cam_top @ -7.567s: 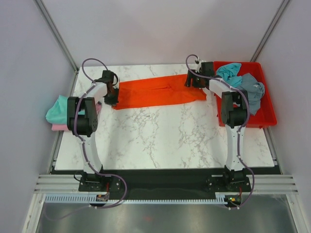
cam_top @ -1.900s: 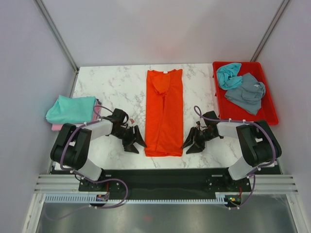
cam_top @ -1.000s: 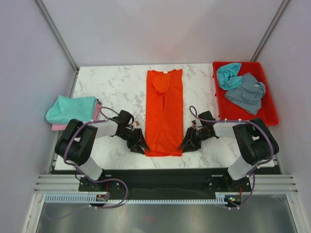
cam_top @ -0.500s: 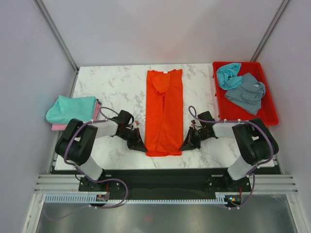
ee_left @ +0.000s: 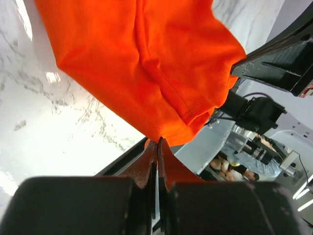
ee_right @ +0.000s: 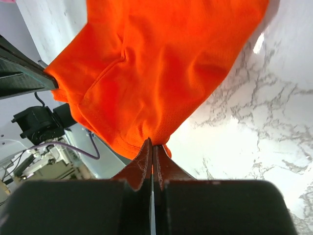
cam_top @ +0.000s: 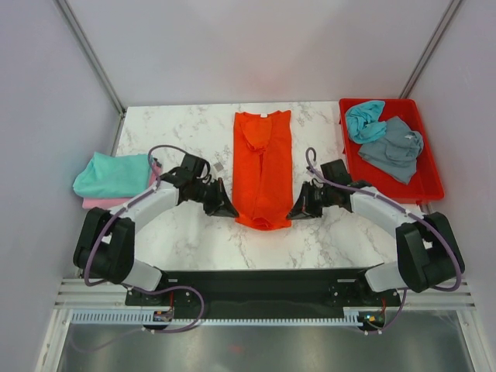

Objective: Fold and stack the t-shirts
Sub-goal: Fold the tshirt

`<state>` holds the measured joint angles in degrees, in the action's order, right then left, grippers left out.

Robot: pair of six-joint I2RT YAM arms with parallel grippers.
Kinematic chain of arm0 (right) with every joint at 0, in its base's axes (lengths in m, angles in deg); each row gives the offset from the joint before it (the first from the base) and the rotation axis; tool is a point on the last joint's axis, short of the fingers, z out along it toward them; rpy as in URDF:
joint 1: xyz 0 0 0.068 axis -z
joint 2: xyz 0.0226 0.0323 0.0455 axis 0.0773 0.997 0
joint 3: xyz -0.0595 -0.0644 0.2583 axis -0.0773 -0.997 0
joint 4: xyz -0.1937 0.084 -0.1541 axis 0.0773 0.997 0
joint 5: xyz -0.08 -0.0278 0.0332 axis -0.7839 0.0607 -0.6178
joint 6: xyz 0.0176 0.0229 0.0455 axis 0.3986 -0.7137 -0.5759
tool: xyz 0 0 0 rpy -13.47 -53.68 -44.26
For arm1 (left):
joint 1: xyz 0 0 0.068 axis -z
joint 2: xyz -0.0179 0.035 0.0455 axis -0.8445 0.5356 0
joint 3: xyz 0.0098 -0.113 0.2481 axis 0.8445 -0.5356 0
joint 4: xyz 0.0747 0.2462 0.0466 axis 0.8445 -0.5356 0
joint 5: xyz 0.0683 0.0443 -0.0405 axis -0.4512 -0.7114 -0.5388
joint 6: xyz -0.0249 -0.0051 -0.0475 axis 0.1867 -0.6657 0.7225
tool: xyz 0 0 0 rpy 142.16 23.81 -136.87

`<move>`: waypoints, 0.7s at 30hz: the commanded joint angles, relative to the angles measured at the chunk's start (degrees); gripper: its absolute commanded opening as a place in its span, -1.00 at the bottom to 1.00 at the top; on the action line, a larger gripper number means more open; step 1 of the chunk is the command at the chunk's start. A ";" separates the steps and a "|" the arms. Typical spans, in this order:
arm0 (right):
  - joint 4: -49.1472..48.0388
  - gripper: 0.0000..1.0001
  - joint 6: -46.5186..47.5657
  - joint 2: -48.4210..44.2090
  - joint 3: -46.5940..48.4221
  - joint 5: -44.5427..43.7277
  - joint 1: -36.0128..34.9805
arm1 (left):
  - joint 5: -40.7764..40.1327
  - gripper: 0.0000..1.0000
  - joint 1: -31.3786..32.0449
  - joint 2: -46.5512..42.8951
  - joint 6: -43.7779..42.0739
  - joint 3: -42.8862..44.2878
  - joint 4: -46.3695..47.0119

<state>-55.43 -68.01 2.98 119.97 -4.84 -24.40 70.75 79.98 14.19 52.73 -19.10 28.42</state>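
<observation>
The bright orange t-shirt (cam_top: 263,167) lies as a long narrow strip down the middle of the marble table, its near hem lifted. My left gripper (cam_top: 230,211) is shut on the hem's left corner (ee_left: 157,139). My right gripper (cam_top: 293,215) is shut on the hem's right corner (ee_right: 152,142). In both wrist views the orange cloth (ee_left: 146,63) (ee_right: 161,68) hangs up from the pinched jaws. A folded teal t-shirt (cam_top: 113,174) lies on a pink one (cam_top: 94,203) at the table's left edge. A teal t-shirt (cam_top: 364,118) and a grey-blue t-shirt (cam_top: 395,149) lie crumpled in the tray.
The red plastic tray (cam_top: 430,186) stands at the back right corner of the table. Both forearms (cam_top: 155,203) (cam_top: 380,208) reach in low from either side of the strip. The black base rail (cam_top: 263,287) runs along the near edge.
Both grippers closed on the near hem corners of the orange t-shirt and raised them, drawing the hem away from the table's near edge. The arms have swung outward.
</observation>
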 commanded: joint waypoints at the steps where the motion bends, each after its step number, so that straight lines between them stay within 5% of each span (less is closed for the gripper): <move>1: 2.27 -1.00 3.15 -0.95 5.10 -2.29 0.98 | -1.58 -0.96 -1.97 -1.15 -4.12 4.82 -3.39; 8: 1.84 -1.00 5.18 4.93 16.26 -3.96 4.05 | -2.46 -0.96 -4.35 3.24 -5.26 13.26 -3.40; 21: -1.24 -1.00 10.54 24.53 35.41 -7.65 5.99 | -11.86 -0.96 -5.84 24.77 -14.93 40.07 -4.98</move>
<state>-55.30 -60.03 25.23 150.31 -10.85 -18.91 61.84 75.04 36.33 42.22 15.13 23.90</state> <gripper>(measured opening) 0.010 0.026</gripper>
